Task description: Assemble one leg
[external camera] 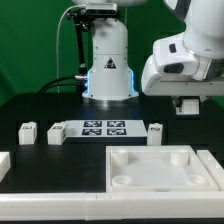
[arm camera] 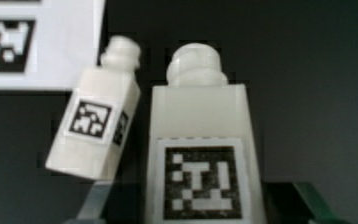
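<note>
In the wrist view a white leg (arm camera: 201,120) stands lengthwise between my gripper's (arm camera: 201,206) dark fingers (arm camera: 108,198), its black-and-white tag facing the camera. The jaws press against its two sides, so the gripper is shut on it. A second leg (arm camera: 96,115) lies tilted right beside it on the black table. In the exterior view my gripper (external camera: 187,106) hangs at the right, above and behind a lone leg (external camera: 154,132); the held leg shows white between its fingers there. The large white tray piece (external camera: 160,168) lies at the front.
The marker board (external camera: 100,128) (arm camera: 25,40) lies mid-table. Two more legs (external camera: 27,131) (external camera: 56,133) sit off its end on the exterior view's left. Another white part (external camera: 4,165) shows at that view's left edge. The robot base (external camera: 108,70) stands at the back.
</note>
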Tool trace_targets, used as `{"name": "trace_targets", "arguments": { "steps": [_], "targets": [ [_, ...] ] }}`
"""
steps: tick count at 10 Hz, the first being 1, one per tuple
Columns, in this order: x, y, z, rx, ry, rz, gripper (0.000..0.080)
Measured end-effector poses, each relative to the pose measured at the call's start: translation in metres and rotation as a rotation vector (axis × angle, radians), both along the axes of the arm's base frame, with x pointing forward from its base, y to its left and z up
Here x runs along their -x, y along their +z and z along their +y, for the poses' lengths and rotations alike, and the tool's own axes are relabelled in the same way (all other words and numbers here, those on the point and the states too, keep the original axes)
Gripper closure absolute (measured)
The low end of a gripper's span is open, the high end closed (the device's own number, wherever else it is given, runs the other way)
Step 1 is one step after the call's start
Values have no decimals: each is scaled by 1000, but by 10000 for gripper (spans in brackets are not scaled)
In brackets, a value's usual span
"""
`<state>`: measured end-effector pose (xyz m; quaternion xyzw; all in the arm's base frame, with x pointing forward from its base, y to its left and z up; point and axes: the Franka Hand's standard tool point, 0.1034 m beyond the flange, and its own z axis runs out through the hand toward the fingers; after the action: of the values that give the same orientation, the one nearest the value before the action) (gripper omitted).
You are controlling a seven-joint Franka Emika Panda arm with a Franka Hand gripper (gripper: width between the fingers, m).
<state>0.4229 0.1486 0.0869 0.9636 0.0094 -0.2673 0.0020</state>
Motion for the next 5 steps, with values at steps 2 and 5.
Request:
{"name": "trace_targets", "arguments": {
  "steps": [2,5],
  "targets": [
    [-2,3,-2,-16,6,-160,508],
    [-35,28,-14,-42,18,-437,508]
  ]
}}
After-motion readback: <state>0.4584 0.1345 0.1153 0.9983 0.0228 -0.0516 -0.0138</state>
